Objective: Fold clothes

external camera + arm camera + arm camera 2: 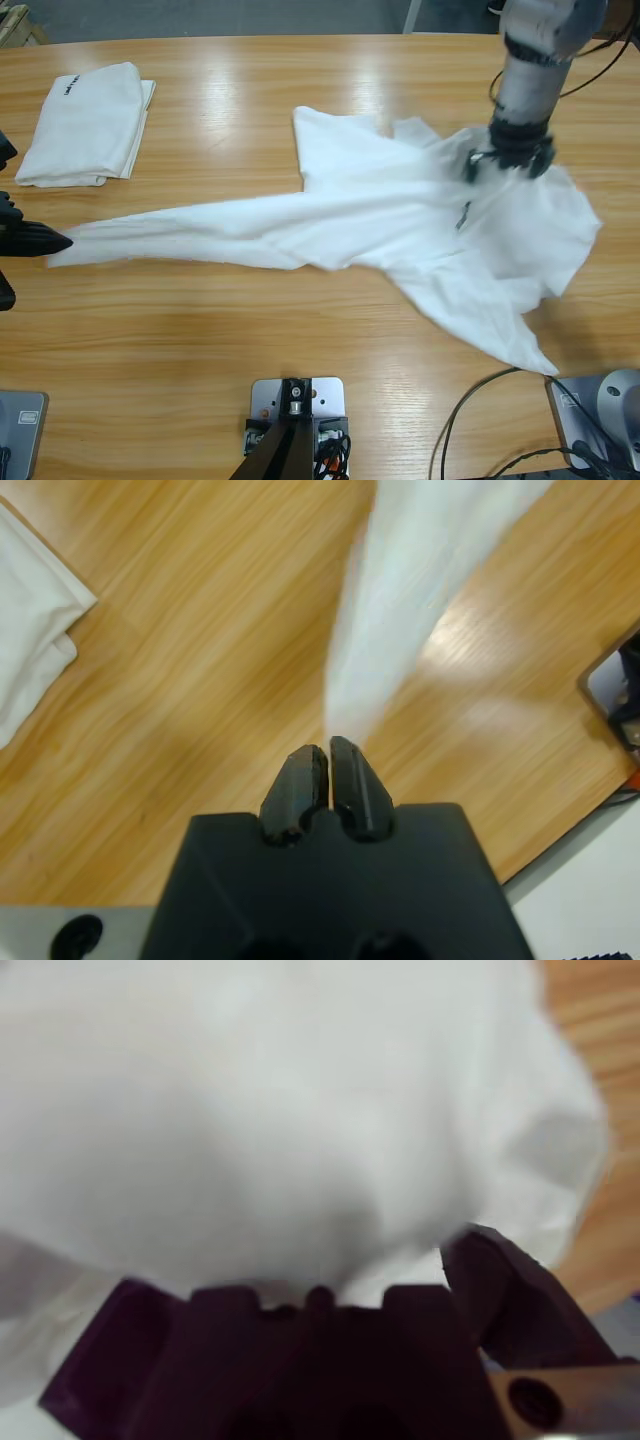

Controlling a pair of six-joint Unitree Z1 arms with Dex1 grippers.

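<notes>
Now: left tool (pixel 328 752) pressed together at stretched shirt (pixel 400 225) tip | right tool (pixel 510 160): jaw state unclear | folded shirt (pixel 85 125) near far-left edge

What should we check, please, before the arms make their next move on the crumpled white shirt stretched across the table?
1. Left claw grip: jaws together on the shirt's stretched-out tip. Ok.
2. Right claw grip: it sits on the crumpled T-shirt and cloth fills the right wrist view, but whether the jaws pinch cloth is hidden. Cannot tell.
3. Shirt spread flat for folding: it is bunched and pulled into a long tail. Not ok.
4. Folded T-shirt apart from the working shirt: it lies by itself at the far left of the table. Ok.
5. Shirt fully on the table: no part hangs over an edge in the high view. Ok.
</notes>
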